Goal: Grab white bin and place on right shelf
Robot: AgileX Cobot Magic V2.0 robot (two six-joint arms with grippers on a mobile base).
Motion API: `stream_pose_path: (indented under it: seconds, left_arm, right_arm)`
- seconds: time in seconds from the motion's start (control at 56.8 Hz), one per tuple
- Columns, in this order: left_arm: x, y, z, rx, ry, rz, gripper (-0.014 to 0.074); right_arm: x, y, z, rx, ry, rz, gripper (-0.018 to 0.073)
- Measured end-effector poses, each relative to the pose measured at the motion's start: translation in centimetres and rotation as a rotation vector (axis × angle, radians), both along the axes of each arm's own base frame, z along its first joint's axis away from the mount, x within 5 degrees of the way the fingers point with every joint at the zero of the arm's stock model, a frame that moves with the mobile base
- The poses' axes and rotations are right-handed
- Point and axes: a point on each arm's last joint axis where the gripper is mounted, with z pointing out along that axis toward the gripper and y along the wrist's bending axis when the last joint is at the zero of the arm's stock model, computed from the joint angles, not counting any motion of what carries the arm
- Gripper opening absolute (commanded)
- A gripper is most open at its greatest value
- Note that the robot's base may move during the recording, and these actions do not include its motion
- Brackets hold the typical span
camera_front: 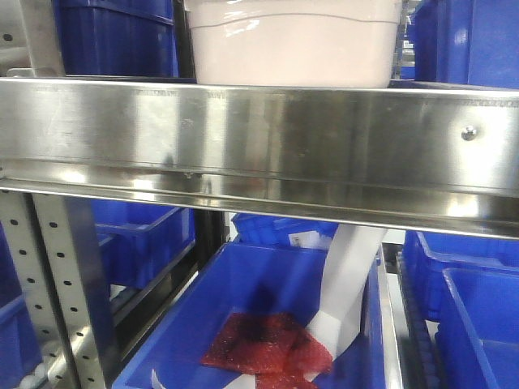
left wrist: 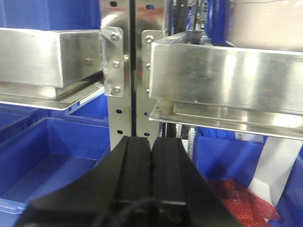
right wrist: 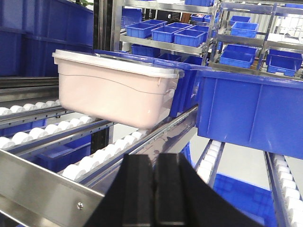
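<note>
My left gripper point(left wrist: 152, 163) has its jaws pressed flat together with nothing between them, and it hangs low in front of the grey uprights point(left wrist: 117, 118), below the steel rail. My right gripper point(right wrist: 155, 189) is the same, closed tight and empty, just in front of the rail and rollers point(right wrist: 90, 163). The white bin point(right wrist: 116, 92) sits on the rollers of the shelf to the left of the right shelf point(camera_front: 268, 134), up behind the front rail, with a blue bin point(right wrist: 251, 111) close beside it. I judge it a stiff, smooth plastic tub, broad and awkward for one arm; whether it is loaded I cannot tell, since the lid hides the inside. Its walls look slippery and slope inward toward the base, so I would grip under the overhanging rim at each short end, one arm per side, and mind it rolling
</note>
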Motion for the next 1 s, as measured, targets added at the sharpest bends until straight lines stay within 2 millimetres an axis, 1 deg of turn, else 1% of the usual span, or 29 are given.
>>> stream_pose_path:
  seconds: [1.004]
  left_arm:
    - [0.0,0.0,0.02,-0.002,-0.002,0.0,-0.0117]
  right_arm:
    - [0.04,-0.02,-0.06,0.003,0.001,-0.001,0.007]
